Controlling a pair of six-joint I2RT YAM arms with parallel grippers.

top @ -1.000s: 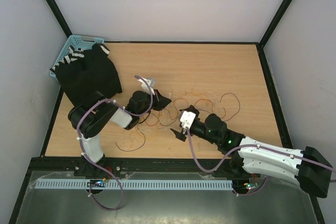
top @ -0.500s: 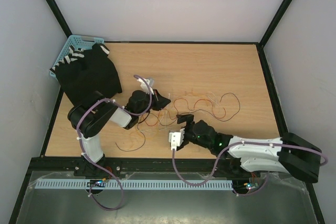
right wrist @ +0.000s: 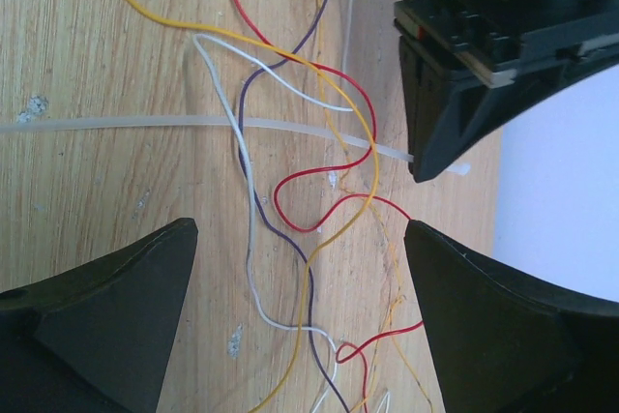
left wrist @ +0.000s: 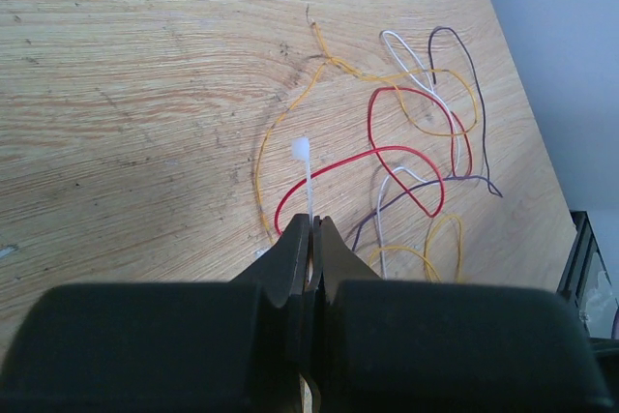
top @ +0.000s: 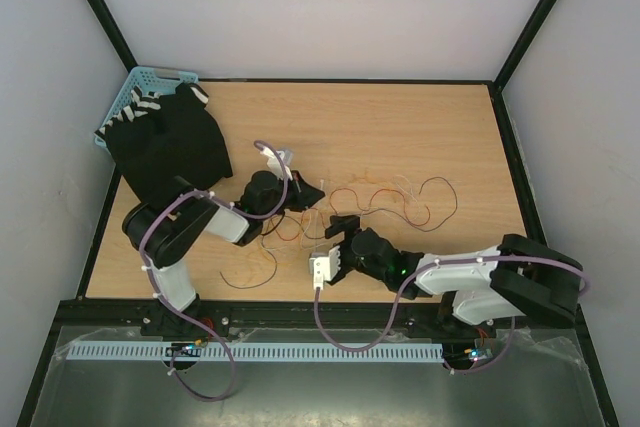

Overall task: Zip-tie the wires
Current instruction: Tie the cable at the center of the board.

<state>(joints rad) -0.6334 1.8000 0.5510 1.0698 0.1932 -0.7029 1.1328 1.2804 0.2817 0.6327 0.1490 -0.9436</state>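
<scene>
Left claw [left wrist: 311, 223] is clenched on a thin, translucent white plastic zip tie [right wrist: 145, 123], pinching it so that the long strip juts out ahead of its tips, low over the pale wooden tabletop [top: 400, 127]; right claw [right wrist: 300, 229] hangs released, fingers spread wide, gripping nothing.

From where I stand, the hair-thin curly wires [left wrist: 418, 147], red, orange-yellow, white and dark purple-brown, sprawl loose ahead of the left claw and off to the right in its own view; several cross the strip, and a knot of loops lies under the gap of the right claw and just ahead of it; whether the strip runs over or under those strands I cannot tell. The left claw's black tips sit ahead of the right claw's spread fingers, near but apart.

I'd say this is an early step: tie presented, strands not yet gathered, no loop formed. The next move, to my eye, calls for the right claw to drop onto the free stretch of strip, or to rake the strands together across it; they look so fine and springy that a grip would have to close right at the tabletop, or they would slip out.
</scene>
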